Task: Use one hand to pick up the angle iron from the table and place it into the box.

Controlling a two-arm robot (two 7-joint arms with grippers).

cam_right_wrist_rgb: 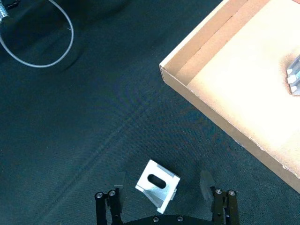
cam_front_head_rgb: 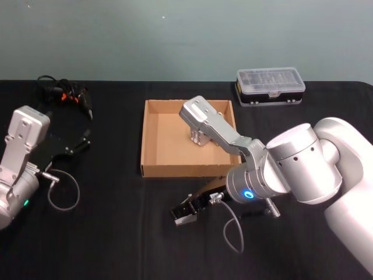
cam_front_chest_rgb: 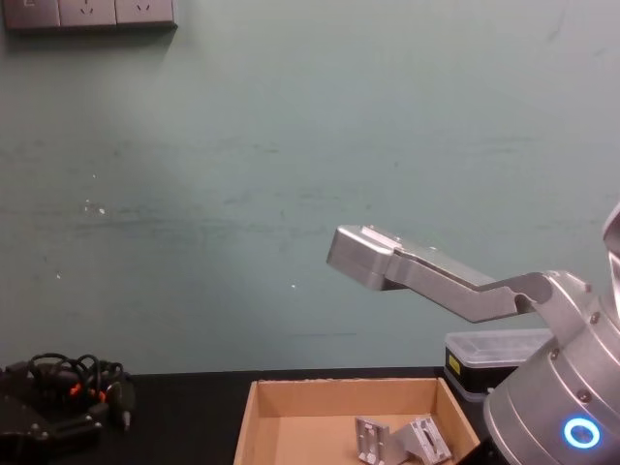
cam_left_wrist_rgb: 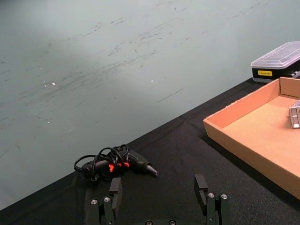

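A small silver angle iron (cam_right_wrist_rgb: 158,184) with a slotted hole lies on the black table (cam_right_wrist_rgb: 84,117), between the two spread fingers of my right gripper (cam_right_wrist_rgb: 162,182). That gripper is open and does not touch the piece. In the head view the right gripper (cam_front_head_rgb: 186,213) hangs low over the table, just in front of the near wall of the tan cardboard box (cam_front_head_rgb: 152,169). Inside the box stands another angle iron (cam_front_head_rgb: 198,138), also in the chest view (cam_front_chest_rgb: 402,441). My left gripper (cam_left_wrist_rgb: 158,186) is open and holds nothing, parked at the table's left side.
A clear-lidded plastic case (cam_front_head_rgb: 270,86) stands behind the box at the right. A black tool with a tangled cable (cam_front_head_rgb: 64,96) lies at the far left. A grey cable loop (cam_front_head_rgb: 63,189) lies beside the left arm.
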